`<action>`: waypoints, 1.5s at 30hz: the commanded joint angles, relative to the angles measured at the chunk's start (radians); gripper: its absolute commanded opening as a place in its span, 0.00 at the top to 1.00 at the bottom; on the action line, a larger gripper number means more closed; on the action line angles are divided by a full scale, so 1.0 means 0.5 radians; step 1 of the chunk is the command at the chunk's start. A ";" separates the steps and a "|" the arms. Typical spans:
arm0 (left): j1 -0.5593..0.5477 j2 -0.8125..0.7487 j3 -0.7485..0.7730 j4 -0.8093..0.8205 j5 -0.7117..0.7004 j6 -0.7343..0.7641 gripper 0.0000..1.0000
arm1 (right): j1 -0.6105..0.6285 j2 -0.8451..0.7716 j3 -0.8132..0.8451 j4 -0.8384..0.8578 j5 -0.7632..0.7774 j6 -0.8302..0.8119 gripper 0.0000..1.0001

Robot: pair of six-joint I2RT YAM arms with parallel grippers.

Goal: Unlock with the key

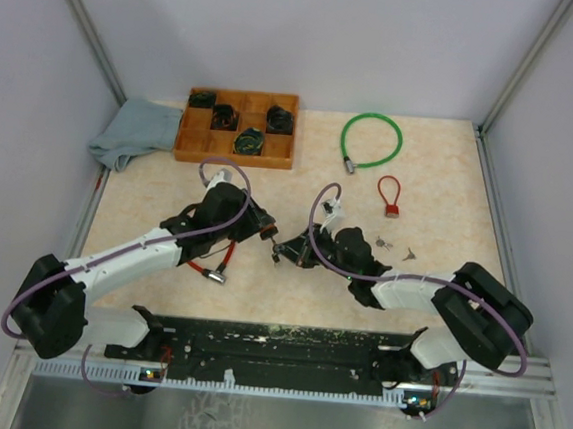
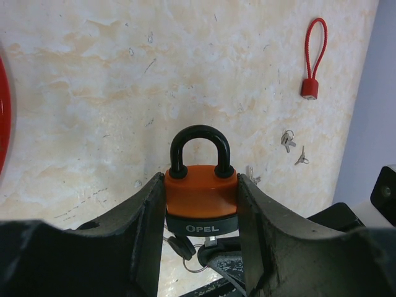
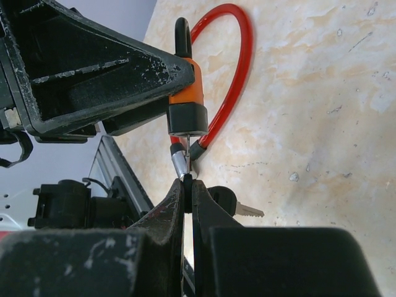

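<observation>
1. the left claw (image 2: 201, 180) stands about half open, with its fingers pressed on both flanks of the orange padlock (image 2: 201, 197). the shackle points forward, away from its wrist.
2. the right claw (image 3: 187, 184) is pinched fully closed on the key (image 3: 187, 148), whose blade runs straight ahead from its tips into the padlock's underside.
3. key, lock body and shackle lie on one line, which is also the right claw's forward axis. a spare key (image 3: 244, 209) hangs just beside one finger.
4. judgement: only the right arm has the key, so the next move is a roll about that line while the left claw braces the body.
</observation>
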 commanded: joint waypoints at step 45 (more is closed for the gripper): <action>0.037 -0.104 -0.044 0.020 0.150 -0.246 1.00 | -0.032 -0.078 0.170 -0.036 0.004 -0.105 1.00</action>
